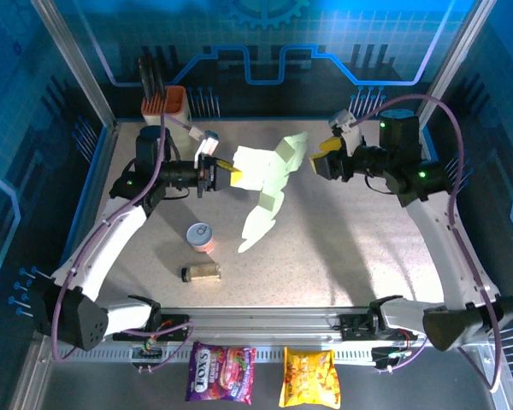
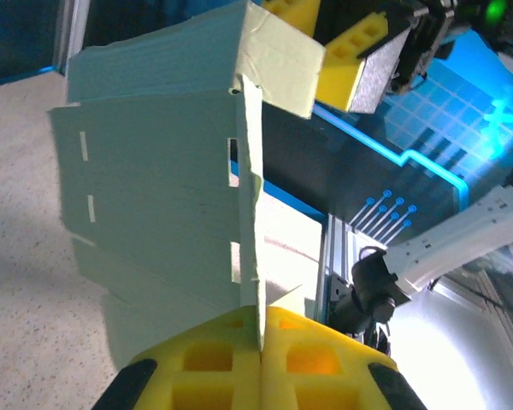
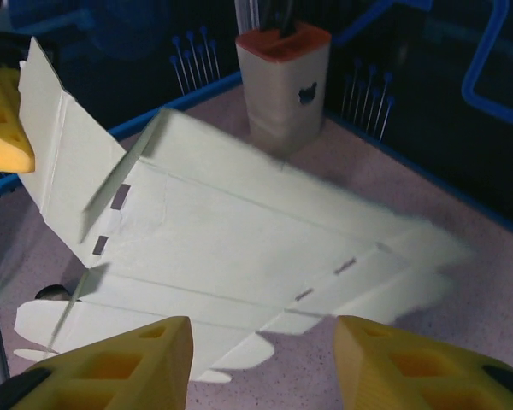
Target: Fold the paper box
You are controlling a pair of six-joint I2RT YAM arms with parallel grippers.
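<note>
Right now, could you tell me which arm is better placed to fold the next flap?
Probably the right: the right gripper is open beside the paper box, while the left gripper is shut on its edge, holding it.

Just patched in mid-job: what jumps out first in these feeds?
The pale green paper box, a big creased cut-out, is raised at mid-table between the two arms. The left fingers are shut on its edge, while the right fingers stand open beside its right side. An orange-rimmed knife holder sits at the back left.
</note>
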